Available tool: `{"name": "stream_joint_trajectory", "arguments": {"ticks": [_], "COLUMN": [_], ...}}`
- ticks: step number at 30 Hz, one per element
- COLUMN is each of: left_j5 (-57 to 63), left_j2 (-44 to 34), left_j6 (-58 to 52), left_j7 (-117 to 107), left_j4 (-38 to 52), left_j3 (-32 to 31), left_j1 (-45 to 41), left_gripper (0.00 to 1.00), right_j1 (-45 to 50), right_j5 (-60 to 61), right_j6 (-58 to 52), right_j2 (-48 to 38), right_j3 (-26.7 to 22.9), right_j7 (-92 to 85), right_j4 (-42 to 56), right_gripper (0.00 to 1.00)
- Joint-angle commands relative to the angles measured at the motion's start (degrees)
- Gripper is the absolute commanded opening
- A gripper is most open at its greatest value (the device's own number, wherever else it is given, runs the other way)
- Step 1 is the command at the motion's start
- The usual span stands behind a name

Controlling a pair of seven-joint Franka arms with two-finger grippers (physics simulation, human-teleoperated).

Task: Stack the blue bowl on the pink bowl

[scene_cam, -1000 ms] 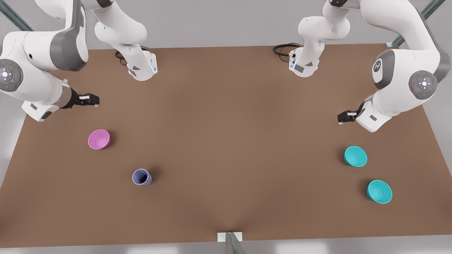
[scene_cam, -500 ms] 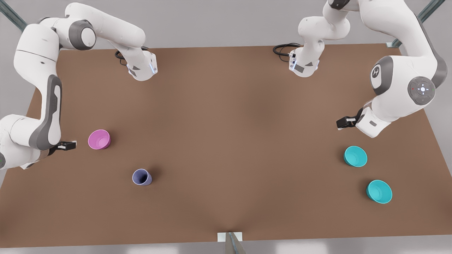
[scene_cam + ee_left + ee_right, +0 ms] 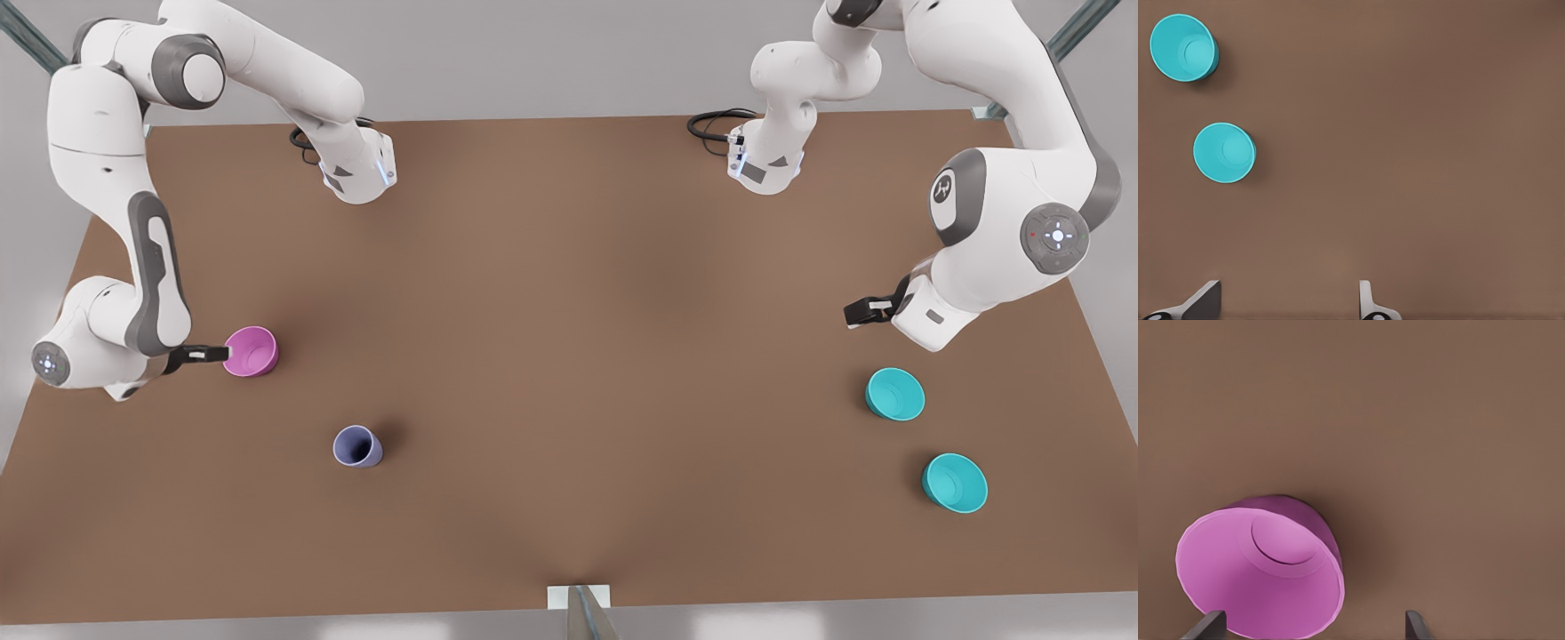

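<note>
On brown table [image 3: 569,356], pink bowl [image 3: 250,351], open right claw [image 3: 212,354] beside it

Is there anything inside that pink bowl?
No. The pink bowl looks empty: its smooth inside and round floor show. The right tool, open, reaches its rim. What lies beneath the bowl is covered.

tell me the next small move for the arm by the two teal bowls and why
Probably lower the open left gripper over the nearer small round teal plastic bowl and straddle its rim. That bowl sits upright, untouched, apart from its twin. The open right gripper is at the glossy pink plastic bowl already.
</note>
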Motion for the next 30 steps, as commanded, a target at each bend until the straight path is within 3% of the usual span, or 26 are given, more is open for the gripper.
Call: {"name": "stream_joint_trajectory", "arguments": {"ticks": [1,16,19,21,22,30], "left_j5": [0.13,0.22,0.22,0.22,0.22,0.22], "left_j2": [0.16,0.33,0.33,0.33,0.33,0.07], "left_j6": [-0.85,-1.64,-1.64,-1.64,-1.64,-1.73], "left_j7": [-0.54,-0.54,-0.54,-0.54,-0.54,-0.54], "left_j4": [0.05,0.05,0.05,0.05,-0.04,0.13], "left_j3": [0.00,0.00,0.00,0.00,0.00,0.00], "left_j1": [0.00,0.00,0.00,0.00,0.00,-0.09], "left_gripper": [1.00,1.00,1.00,1.00,1.00,1.00], "right_j1": [-0.19,-2.74,-2.65,-2.30,-2.21,-1.69], "right_j5": [0.26,3.33,3.25,3.25,3.25,7.37], "right_j6": [5.20,4.58,4.41,4.41,4.23,-6.57], "right_j2": [-0.03,3.58,3.58,3.58,3.58,2.44], "right_j3": [-0.07,-0.07,-0.07,-0.07,-0.07,0.54], "right_j7": [-4.63,-1.46,-2.17,-2.43,-2.61,-2.87], "right_j4": [-1.42,-4.06,-4.06,-3.89,-3.80,-1.60], "right_gripper": [1.00,1.00,0.58,0.38,0.22,0.21]}}
